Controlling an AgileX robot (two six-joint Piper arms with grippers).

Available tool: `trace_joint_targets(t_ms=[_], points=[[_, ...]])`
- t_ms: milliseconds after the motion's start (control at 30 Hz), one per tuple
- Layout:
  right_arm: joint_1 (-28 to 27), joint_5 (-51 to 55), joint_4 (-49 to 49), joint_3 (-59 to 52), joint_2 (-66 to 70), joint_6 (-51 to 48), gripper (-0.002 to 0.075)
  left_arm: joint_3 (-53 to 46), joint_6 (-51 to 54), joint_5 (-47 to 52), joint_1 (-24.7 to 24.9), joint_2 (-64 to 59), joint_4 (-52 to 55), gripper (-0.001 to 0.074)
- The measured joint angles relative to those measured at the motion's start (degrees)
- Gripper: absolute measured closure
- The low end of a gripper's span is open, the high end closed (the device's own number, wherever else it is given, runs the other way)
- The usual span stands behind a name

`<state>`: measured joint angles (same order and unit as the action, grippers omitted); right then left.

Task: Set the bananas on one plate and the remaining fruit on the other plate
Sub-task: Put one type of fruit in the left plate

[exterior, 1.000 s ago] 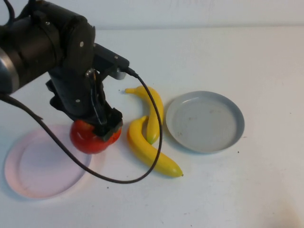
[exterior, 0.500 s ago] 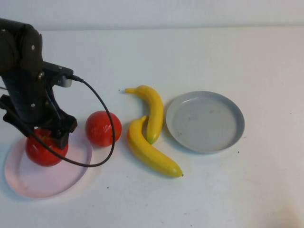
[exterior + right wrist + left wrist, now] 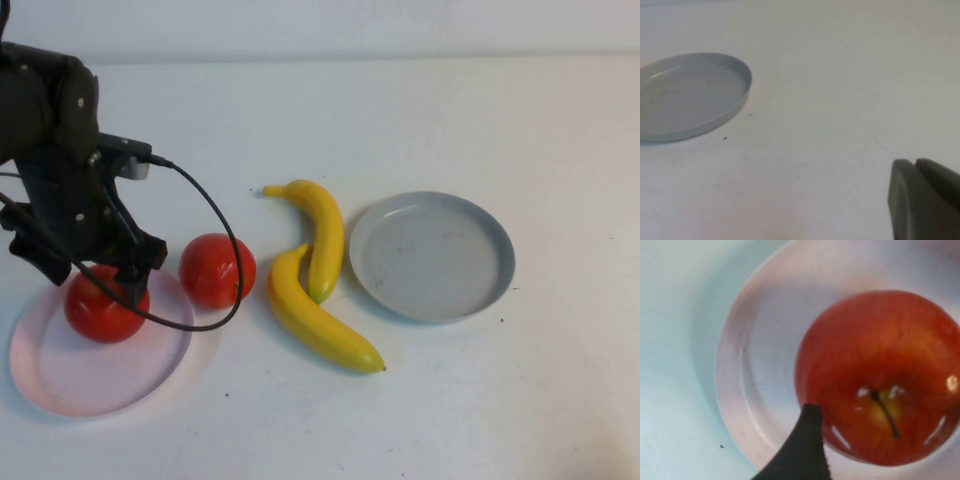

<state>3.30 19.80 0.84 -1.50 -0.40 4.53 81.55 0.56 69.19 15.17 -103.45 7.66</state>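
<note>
One red apple (image 3: 100, 310) rests on the pale pink plate (image 3: 60, 370) at the left. My left gripper (image 3: 88, 268) hangs just above it, open, its fingers straddling the fruit. In the left wrist view one dark finger (image 3: 807, 440) stands beside this apple (image 3: 880, 375) over the pink plate (image 3: 760, 340). A second apple (image 3: 217, 270) sits on the table just right of that plate. Two yellow bananas (image 3: 322, 225) (image 3: 315, 320) lie side by side left of the empty grey-blue plate (image 3: 432, 256). My right gripper (image 3: 916, 167) is shut, low over bare table, beyond the grey-blue plate (image 3: 690, 95).
A black cable (image 3: 215, 215) loops from the left arm down past the loose apple to the pink plate's rim. The white tabletop stretches around both plates.
The left gripper carried an apple leftward from beside the bananas to the pink plate. Since half a second ago its jaws have spread and it has lifted slightly; the apple stays on the plate.
</note>
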Motion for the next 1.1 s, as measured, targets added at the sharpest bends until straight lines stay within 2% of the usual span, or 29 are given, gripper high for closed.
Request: trace_joint_targets(t_ms=[267, 400, 533, 700, 1100], points=[[0.0, 0.0, 0.0, 0.0, 0.0, 0.0, 0.0743, 4.63, -0.11, 0.44, 0.11, 0.48, -2.78, 0.0066], [0.0, 0.0, 0.0, 0.0, 0.0, 0.0, 0.0743, 5.12, 12.61, 0.34, 1.93, 1.01, -8.91, 0.0066], [0.0, 0.0, 0.0, 0.0, 0.0, 0.0, 0.0743, 5.16, 20.12, -2.72, 5.67, 0.88, -12.9, 0.0066], [0.0, 0.0, 0.0, 0.0, 0.0, 0.0, 0.0743, 5.16, 21.72, -7.21, 8.14, 0.41, -12.7, 0.0066], [0.0, 0.0, 0.0, 0.0, -0.08, 0.0, 0.0743, 5.16, 21.88, -10.57, 8.16, -2.35, -10.86, 0.0066]])
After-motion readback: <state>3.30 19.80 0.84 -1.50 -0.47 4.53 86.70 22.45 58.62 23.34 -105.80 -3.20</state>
